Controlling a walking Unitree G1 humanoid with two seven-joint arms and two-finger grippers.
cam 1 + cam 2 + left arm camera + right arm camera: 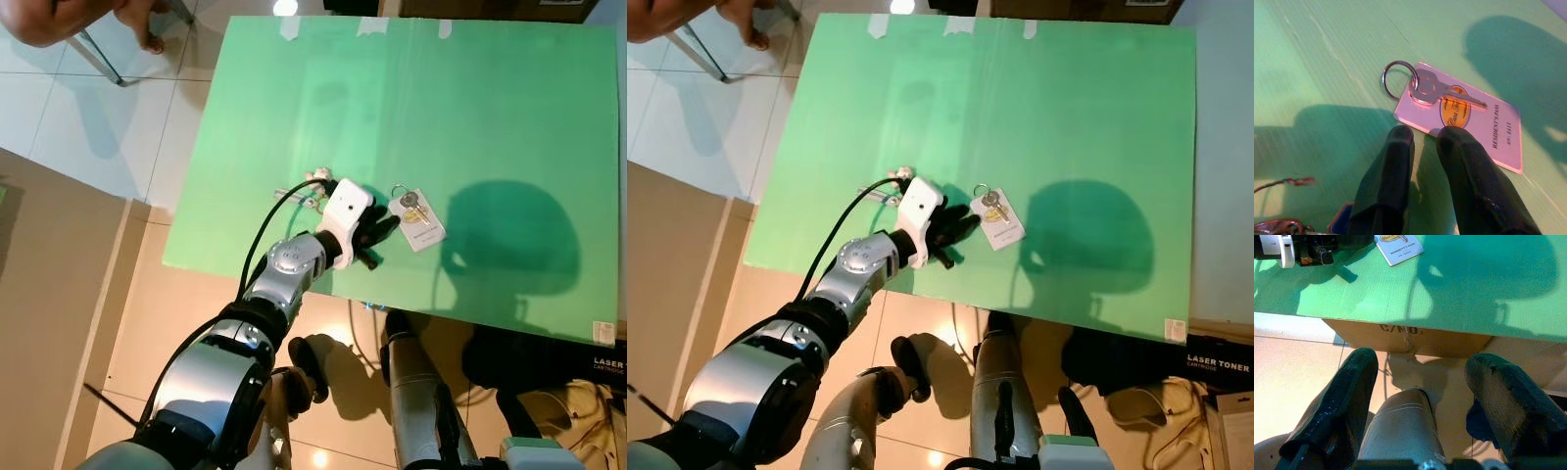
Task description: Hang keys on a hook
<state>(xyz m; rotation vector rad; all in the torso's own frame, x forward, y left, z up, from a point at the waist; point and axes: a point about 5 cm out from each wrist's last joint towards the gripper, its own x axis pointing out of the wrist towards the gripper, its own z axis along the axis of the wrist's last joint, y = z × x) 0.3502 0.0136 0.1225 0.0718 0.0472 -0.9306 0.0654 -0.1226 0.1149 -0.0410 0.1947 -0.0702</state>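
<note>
A green table [490, 98] lies below the head camera. Near its close edge rests a silver key [1437, 89] on a ring [1397, 78], lying on top of a white card tag [1484, 129] printed with a yellow oval and the words "RESIDENT'S PASS". The ring sits off the card's corner, flat on the green surface.

The left gripper [377, 235] reaches over the table from about seven o'clock and stops just beside the card, at the card's nine o'clock in the head views. In the left wrist view its two black fingers [1391, 166] stand close together with only a narrow gap, their tips at the card's near edge, clasping nothing. A few small metal bits [315, 179] lie at eleven o'clock from the wrist.

The right gripper [1422, 382] is held in front of the near table edge, higher than the table top, over the tiled floor [1288, 367]. Its fingers are spread wide and empty. A cardboard box [1410, 338] shows under the green sheet.

A person's bare foot is off the far left corner, about eleven o'clock.
</note>
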